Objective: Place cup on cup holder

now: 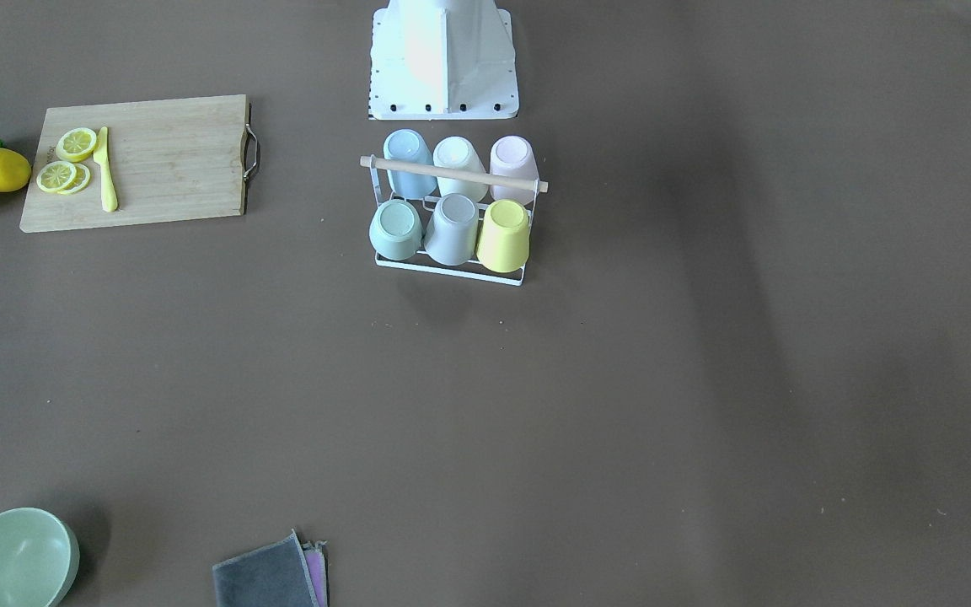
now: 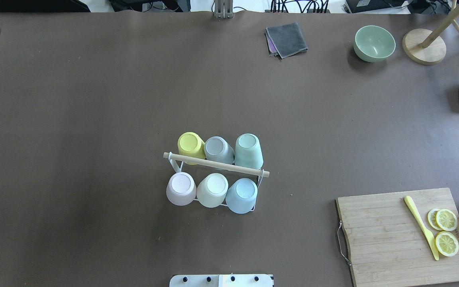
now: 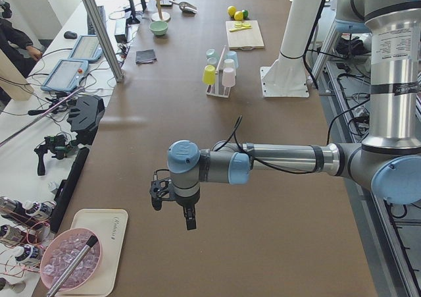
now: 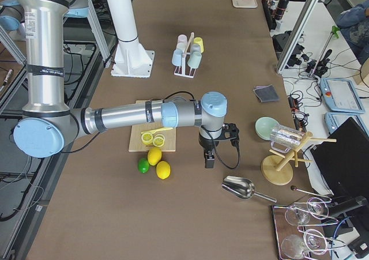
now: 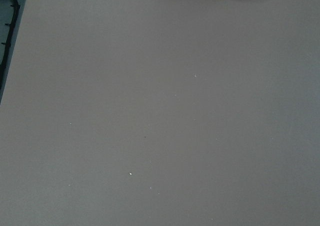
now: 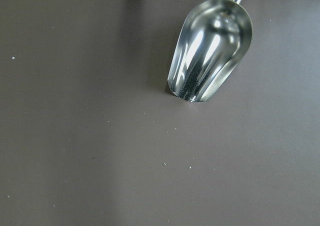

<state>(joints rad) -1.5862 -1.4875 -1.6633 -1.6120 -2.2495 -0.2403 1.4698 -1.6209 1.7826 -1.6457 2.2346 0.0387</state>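
The cup holder (image 2: 216, 164) stands in the middle of the counter (image 2: 94, 119), six cups (image 2: 212, 187) upside down on it. The left arm (image 3: 276, 157) and right arm (image 4: 127, 117) hang far off. I cannot tell if their jaws are open.

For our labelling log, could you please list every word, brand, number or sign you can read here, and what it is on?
No text reads clearly in any view.
cutting board: small stamped mark beside the lemon slices, too small to read.
white tray: cursive word at one end, too blurred to read.
left arm: white printed label, too small to read.
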